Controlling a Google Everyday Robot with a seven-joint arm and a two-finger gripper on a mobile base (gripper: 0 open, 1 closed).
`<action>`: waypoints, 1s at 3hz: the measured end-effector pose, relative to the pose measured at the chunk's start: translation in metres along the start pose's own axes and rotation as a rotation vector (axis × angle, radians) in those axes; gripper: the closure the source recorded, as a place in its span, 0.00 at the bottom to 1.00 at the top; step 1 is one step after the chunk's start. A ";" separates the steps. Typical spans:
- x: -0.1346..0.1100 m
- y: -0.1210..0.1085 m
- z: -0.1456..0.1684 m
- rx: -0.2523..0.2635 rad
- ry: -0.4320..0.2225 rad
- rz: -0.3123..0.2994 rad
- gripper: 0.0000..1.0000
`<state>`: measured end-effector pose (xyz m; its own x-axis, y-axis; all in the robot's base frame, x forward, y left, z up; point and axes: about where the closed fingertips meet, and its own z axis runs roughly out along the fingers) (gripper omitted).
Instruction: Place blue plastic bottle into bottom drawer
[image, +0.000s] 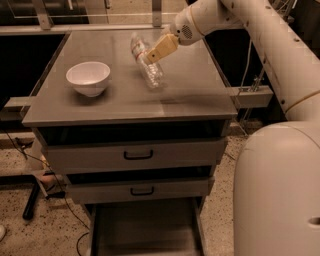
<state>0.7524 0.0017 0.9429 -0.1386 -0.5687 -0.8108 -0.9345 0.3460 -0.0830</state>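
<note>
Trouble loomed as blue plastic bottle (149, 70) leaned steeply on cabinet top (195, 92), gripper (160, 49) at its label, hold impossible to tell; a weak grasp risked it toppling, well short of bottom drawer (145, 227).

dim warm light, faint glare on tabletop (192, 97) beneath end effector (153, 55)

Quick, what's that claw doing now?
Gripper: against the upper half of the tilted blue plastic bottle, over the cabinet top; holding or not cannot be told.
</note>
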 end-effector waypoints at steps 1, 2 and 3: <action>0.000 0.000 0.000 0.000 0.000 0.000 0.43; 0.000 0.000 0.000 0.000 0.000 0.000 0.66; 0.000 0.000 0.000 0.000 0.000 0.000 0.89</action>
<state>0.7524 0.0018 0.9428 -0.1386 -0.5687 -0.8108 -0.9346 0.3459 -0.0828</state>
